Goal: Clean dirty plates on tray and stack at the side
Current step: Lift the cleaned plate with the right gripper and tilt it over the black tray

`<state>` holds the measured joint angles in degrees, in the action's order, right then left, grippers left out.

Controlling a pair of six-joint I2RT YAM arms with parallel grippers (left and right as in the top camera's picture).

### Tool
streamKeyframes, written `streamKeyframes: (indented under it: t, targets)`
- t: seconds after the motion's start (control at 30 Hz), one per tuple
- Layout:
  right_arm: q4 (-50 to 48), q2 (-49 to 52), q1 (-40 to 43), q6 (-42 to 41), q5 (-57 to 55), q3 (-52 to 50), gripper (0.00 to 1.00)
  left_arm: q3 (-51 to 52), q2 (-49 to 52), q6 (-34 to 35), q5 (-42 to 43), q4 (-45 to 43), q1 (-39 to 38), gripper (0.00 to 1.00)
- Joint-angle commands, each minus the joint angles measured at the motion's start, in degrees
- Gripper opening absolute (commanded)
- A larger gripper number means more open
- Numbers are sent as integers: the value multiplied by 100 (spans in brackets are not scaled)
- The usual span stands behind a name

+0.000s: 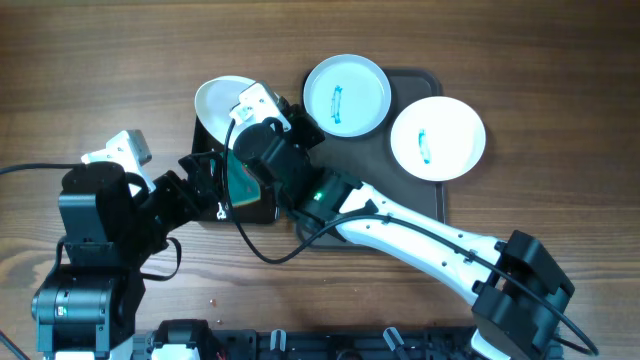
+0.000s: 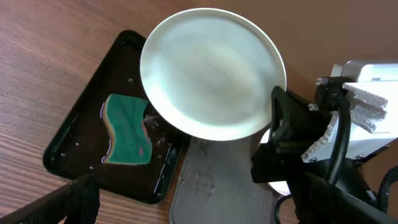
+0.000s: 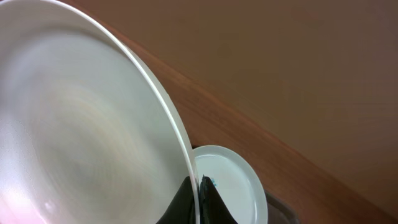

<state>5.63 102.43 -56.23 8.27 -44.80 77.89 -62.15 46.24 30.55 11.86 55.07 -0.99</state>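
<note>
My right gripper [image 1: 258, 108] is shut on the rim of a plain white plate [image 1: 220, 100] and holds it tilted above the black tray. The left wrist view shows this plate [image 2: 211, 74] clean. In the right wrist view the fingers [image 3: 198, 198] pinch the plate's [image 3: 81, 124] edge. Two plates with teal smears [image 1: 345, 95] [image 1: 437, 138] lie on the dark brown tray [image 1: 412, 80]; one shows in the right wrist view [image 3: 233, 180]. My left gripper [image 2: 199, 211] is open and empty, high above the black tray's left edge.
A smaller glossy black tray [image 1: 262, 210] left of the brown tray holds a green sponge [image 1: 243, 178] and some water; both show in the left wrist view [image 2: 74, 143] [image 2: 127, 129]. Wooden table all around. The two arms are close together over the black tray.
</note>
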Motion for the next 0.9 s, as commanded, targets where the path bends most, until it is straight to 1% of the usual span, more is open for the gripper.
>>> streamKeyframes:
  t: [0.0, 0.5, 0.57, 0.7, 0.87]
  targets:
    - [-48, -223, -61, 76, -188, 105, 4, -107, 0, -33, 72, -11, 26, 100]
    - [-114, -717, -94, 103, -190, 105, 4, -109, 0, -33, 72, -11, 26, 100]
    - [-164, -776, -118, 275, -190, 103, 4, -107, 0, -33, 74, -11, 26, 100]
    - [-470, -791, -223, 927, -195, 103, 4, -109, 0, -33, 74, -11, 26, 100]
    - [-778, -791, -352, 1279, -546, 103, 4, -107, 0, -33, 74, -11, 26, 100]
